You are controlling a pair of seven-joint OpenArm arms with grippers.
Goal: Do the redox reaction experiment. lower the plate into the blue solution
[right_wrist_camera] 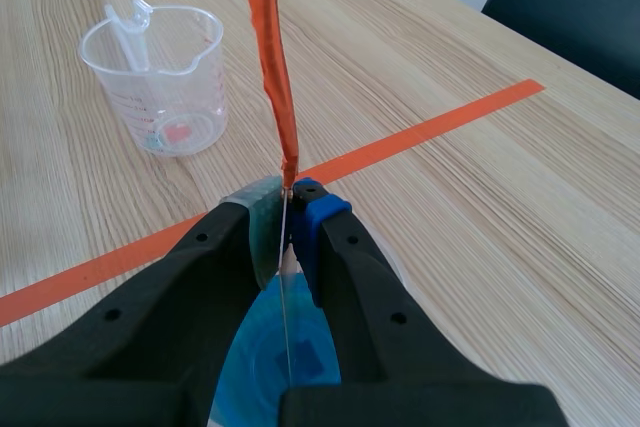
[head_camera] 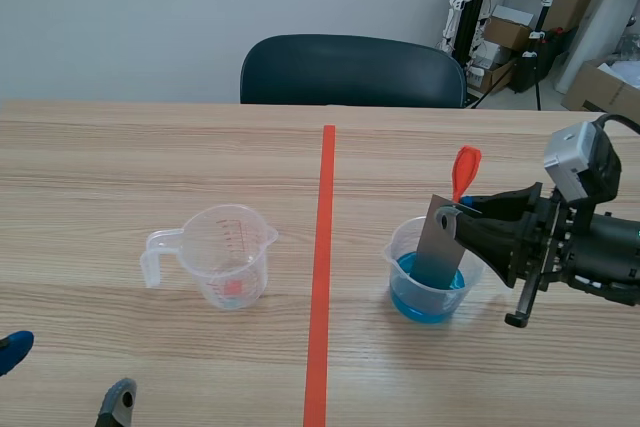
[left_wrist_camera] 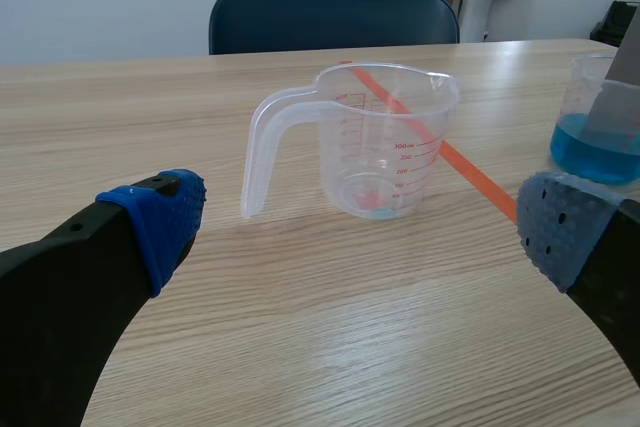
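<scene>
Black right end effector (head_camera: 462, 209) clamps the grey metal plate (head_camera: 437, 242) by its top, lower end inside the plastic cup (head_camera: 398, 252) of blue solution (head_camera: 415, 299); descent should be slow, vertical, off the cup's wall. Left end effector (left_wrist_camera: 365, 222), well apart from the cup, gapes empty.

Left fingers (left_wrist_camera: 160, 222) spread wide; right fingers (right_wrist_camera: 322, 232) pinched closed.

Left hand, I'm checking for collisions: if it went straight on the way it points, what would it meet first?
Likely the clear measuring jug, standing on the table straight ahead of the open left hand; depth is hard to judge.
</scene>
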